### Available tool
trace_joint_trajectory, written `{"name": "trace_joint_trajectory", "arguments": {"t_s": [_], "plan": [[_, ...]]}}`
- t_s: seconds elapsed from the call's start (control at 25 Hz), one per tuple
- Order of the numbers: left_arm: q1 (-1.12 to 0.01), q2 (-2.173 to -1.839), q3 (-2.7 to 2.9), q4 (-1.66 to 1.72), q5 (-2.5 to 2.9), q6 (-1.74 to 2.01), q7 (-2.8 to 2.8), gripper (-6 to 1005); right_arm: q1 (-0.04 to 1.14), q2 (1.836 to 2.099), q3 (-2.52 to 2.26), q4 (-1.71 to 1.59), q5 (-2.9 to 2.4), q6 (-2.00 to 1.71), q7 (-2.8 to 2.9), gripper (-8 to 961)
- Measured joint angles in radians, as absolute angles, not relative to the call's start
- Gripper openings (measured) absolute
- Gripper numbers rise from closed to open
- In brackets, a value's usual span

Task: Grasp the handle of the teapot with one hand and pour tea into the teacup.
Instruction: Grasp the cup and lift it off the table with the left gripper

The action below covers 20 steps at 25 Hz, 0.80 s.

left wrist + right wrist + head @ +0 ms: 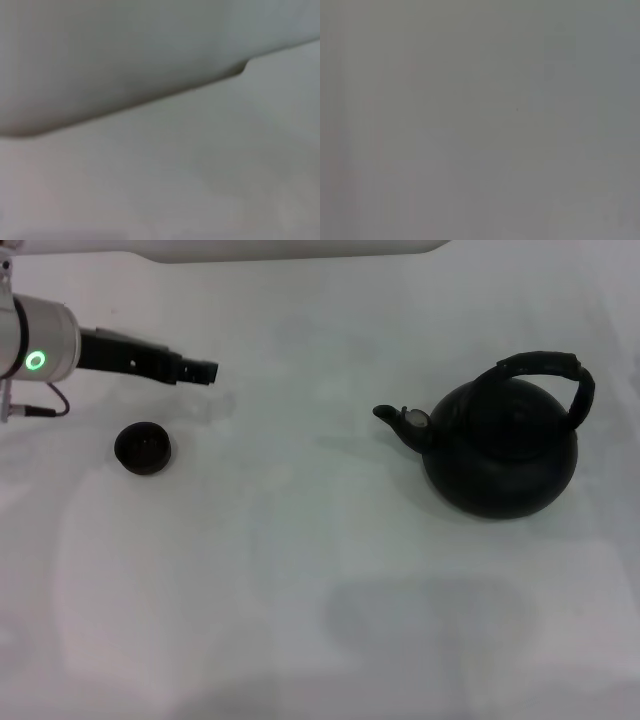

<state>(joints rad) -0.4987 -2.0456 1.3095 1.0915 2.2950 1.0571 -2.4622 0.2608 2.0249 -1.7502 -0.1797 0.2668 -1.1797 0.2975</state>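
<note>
The teapot [500,455] is sitting upright on the white table [300,570] on the robot's right side, its spout pointing toward the teacup [143,448], which is standing well apart on the left; the handle [550,375] is arching over the pot's top, untouched. The left tool [200,371] is hovering just behind the teacup, touching nothing, and whether it is released or clenched cannot be told. No writing or label is showing anywhere.

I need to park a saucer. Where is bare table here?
The widest bare patch of the table lies between the teacup and the teapot, running to the near edge. It is tighter by the teacup, where the left claw hangs just behind it.
</note>
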Motion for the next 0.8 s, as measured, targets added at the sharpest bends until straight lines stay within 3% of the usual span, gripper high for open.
{"name": "trace_joint_trajectory", "arguments": {"t_s": [0.36, 0.8], "plan": [[-0.509, -2.060, 1.310, 1.094, 2.460, 1.117, -2.554, 847, 0.271, 2.025, -1.750, -0.184, 0.267, -1.180, 0.298, 859], [-0.525, -2.062, 1.313, 1.107, 2.501, 1.135, -2.564, 876, 0.275, 2.025, -1.750, -0.189, 0.267, -1.146, 0.298, 856]]}}
